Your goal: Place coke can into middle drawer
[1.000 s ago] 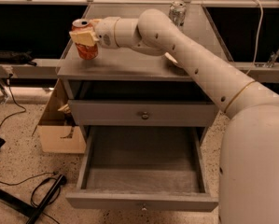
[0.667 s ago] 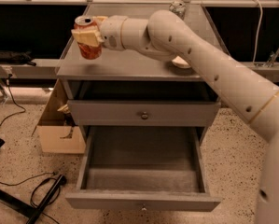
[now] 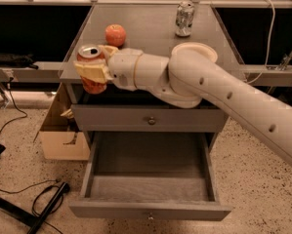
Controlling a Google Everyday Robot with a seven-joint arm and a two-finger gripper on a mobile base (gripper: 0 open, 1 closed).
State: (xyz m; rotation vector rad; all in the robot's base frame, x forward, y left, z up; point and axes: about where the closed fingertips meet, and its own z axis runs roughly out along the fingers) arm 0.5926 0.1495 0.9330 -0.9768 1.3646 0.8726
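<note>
My gripper [image 3: 93, 71] is shut on the red coke can [image 3: 90, 67], holding it upright in the air at the front left corner of the grey cabinet top [image 3: 145, 30]. The can's silver top shows; a yellowish finger [image 3: 92, 72] crosses its body. The middle drawer [image 3: 150, 172] is pulled fully open below and looks empty, with its knob [image 3: 149, 217] on the front panel. The can hangs left of and above the drawer's opening. The closed drawer front [image 3: 148, 118] with its own knob sits directly above the open drawer.
A red apple [image 3: 115, 34] lies on the cabinet top behind the can. A silvery-grey can [image 3: 184, 18] stands at the back right. A cardboard box [image 3: 62, 133] sits on the floor left of the cabinet. Black cables and a bar [image 3: 45, 211] lie at bottom left.
My arm has carried the coke can forward from over the cabinet top to its front left corner. The apple behind it has come into view.
</note>
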